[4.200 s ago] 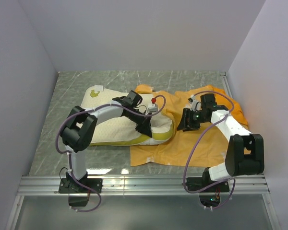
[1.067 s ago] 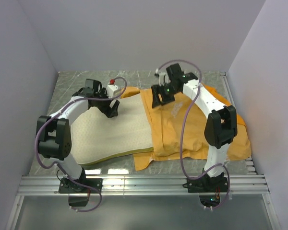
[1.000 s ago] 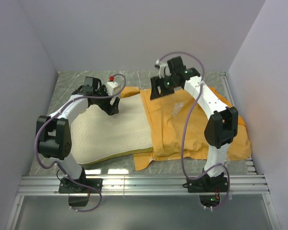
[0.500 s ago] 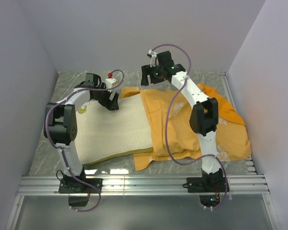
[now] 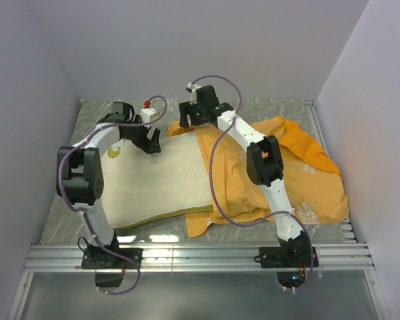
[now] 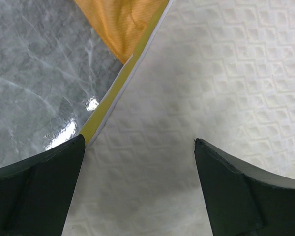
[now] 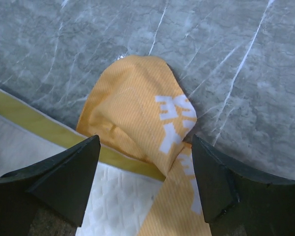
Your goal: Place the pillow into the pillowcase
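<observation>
Half the pillow (image 5: 153, 183) lies bare in the top view, its right end inside the pillowcase (image 5: 307, 180). My left gripper (image 6: 138, 145) gapes empty over the pillow's yellowish far edge. My right gripper (image 7: 145, 142) gapes over the pillowcase's loose corner, and I judge that pinching both layers there could shut the mouth.

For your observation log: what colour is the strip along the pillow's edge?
Yellow. The pillow shows its edge strip clearest in the left wrist view.

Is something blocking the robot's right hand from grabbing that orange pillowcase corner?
No, nothing visible does. The open right hand hangs right over the pillowcase corner, which lies bare across the table and the pillow edge.
</observation>
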